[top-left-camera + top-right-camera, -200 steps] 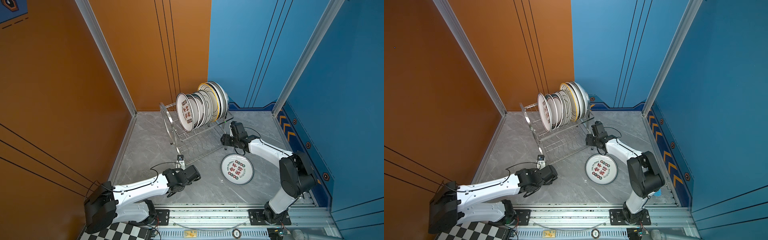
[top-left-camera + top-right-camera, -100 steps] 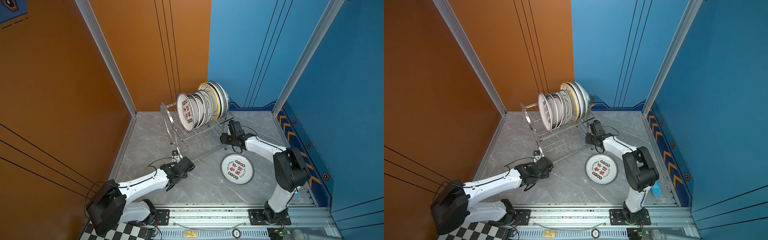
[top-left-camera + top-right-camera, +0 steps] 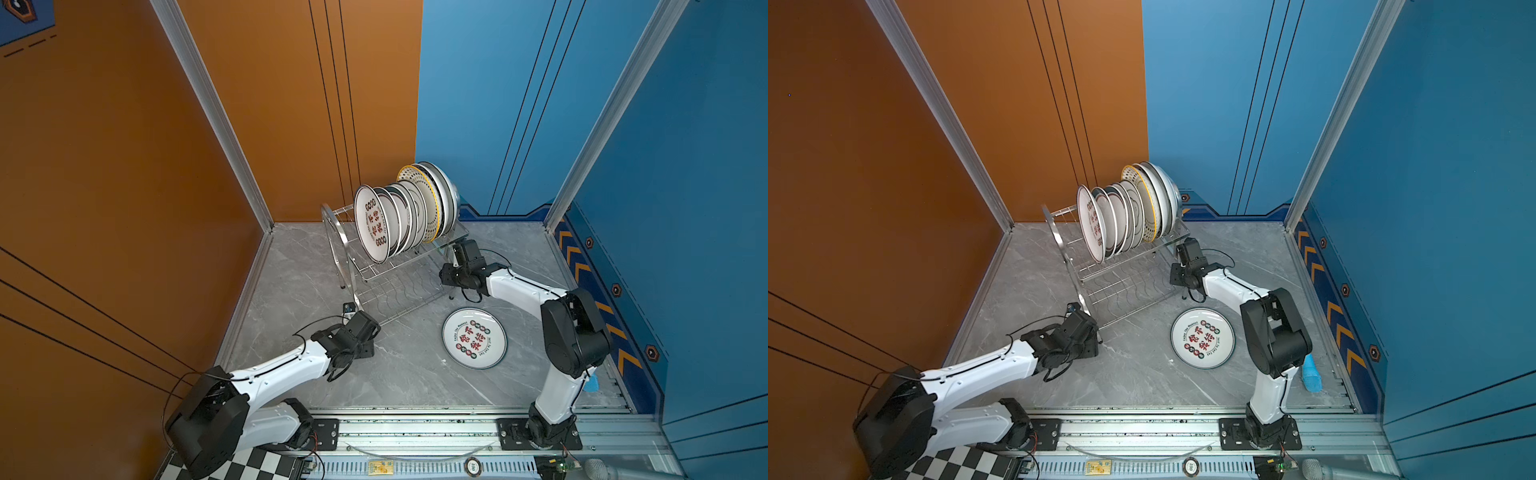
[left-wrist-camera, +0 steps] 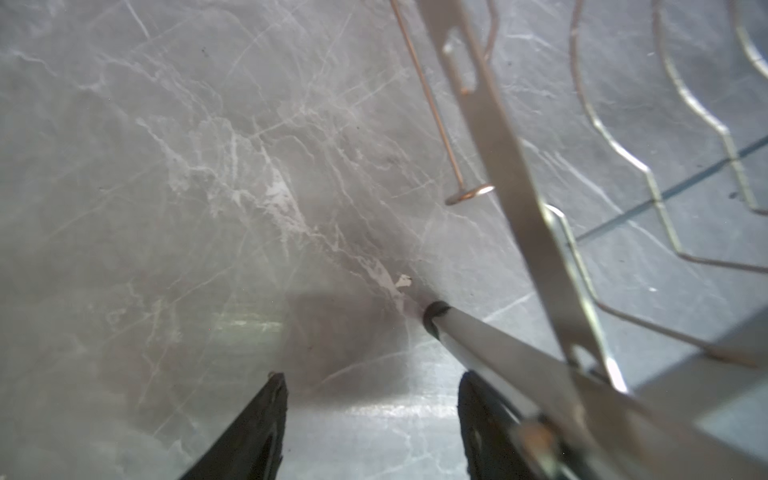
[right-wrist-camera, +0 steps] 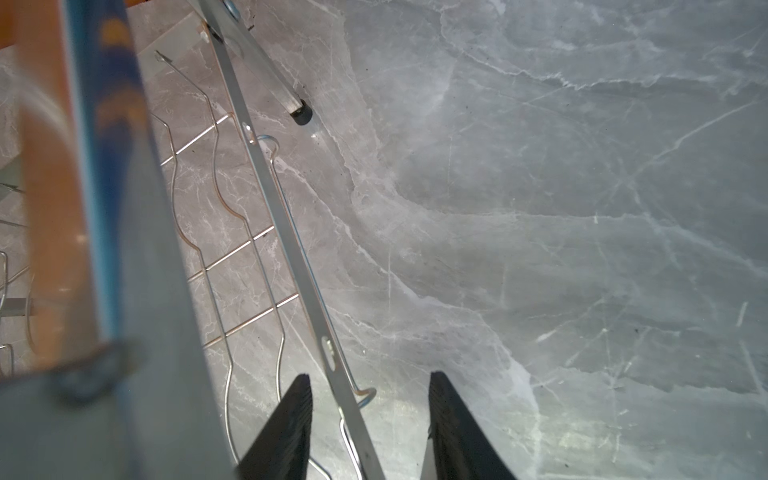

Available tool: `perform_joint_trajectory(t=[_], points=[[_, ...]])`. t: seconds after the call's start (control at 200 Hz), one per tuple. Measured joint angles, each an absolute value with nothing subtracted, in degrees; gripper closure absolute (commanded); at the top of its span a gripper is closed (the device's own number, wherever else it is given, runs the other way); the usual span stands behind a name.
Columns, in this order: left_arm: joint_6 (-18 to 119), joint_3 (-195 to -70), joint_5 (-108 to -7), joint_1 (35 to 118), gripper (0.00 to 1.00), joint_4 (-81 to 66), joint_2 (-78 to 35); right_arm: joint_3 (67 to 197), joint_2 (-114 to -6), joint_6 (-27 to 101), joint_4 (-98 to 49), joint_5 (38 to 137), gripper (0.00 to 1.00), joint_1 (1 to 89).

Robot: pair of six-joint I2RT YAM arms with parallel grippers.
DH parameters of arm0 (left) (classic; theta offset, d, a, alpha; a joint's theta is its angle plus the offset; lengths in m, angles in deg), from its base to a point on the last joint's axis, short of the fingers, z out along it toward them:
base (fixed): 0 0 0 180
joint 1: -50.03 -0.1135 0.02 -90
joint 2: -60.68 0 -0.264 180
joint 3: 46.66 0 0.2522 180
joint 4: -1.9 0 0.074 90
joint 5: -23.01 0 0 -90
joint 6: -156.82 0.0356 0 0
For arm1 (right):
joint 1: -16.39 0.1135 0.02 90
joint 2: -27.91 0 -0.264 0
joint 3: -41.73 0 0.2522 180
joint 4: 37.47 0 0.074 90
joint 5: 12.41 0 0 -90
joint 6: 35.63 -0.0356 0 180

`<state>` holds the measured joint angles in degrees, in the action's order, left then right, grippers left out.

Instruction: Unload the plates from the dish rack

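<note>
The dish rack [image 3: 374, 274] [image 3: 1113, 282] stands at the back of the table, with several plates [image 3: 395, 220] [image 3: 1125, 212] upright in its upper tier. One plate with red-black characters [image 3: 474, 338] [image 3: 1202, 338] lies flat on the table. My left gripper [image 3: 370, 338] [image 3: 1096, 338] [image 4: 370, 376] is open at the rack's near left leg [image 4: 478, 336]; the leg runs past one finger. My right gripper [image 3: 444, 278] [image 3: 1177, 276] [image 5: 368, 374] is open at the rack's right end. Its fingers straddle the lower side rail [image 5: 299, 257] with a gap on both sides.
An orange wall closes the left side and a blue wall the back right and right. A light blue object [image 3: 1311, 374] lies at the table's right edge behind the right arm's base. The grey marble table [image 3: 399, 374] shows bare between the arms.
My left gripper has moved slightly and dipped a little lower at the rack's near left leg. The right gripper has shifted slightly toward the rack's end and its jaws have narrowed.
</note>
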<state>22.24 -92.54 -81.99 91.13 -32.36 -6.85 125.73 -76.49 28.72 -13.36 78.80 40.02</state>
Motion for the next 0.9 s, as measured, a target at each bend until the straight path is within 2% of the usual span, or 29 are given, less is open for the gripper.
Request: perform_joint_trajectory(t=[0.17, 0.471, 0.896], points=[[22.0, -91.6, -81.0, 91.2, 0.36, -30.0, -5.5, 125.7, -76.5, 29.8, -13.3, 78.8, 0.61, 40.0], [23.0, -92.5, -78.5, 88.2, 0.37, -28.3, -12.1, 126.2, -76.9, 31.4, -12.8, 78.8, 0.67, 40.0], [28.2, -96.1, -77.3, 80.5, 0.38, -25.1, -15.2, 135.9, -83.9, 32.7, -9.8, 79.7, 0.70, 39.9]])
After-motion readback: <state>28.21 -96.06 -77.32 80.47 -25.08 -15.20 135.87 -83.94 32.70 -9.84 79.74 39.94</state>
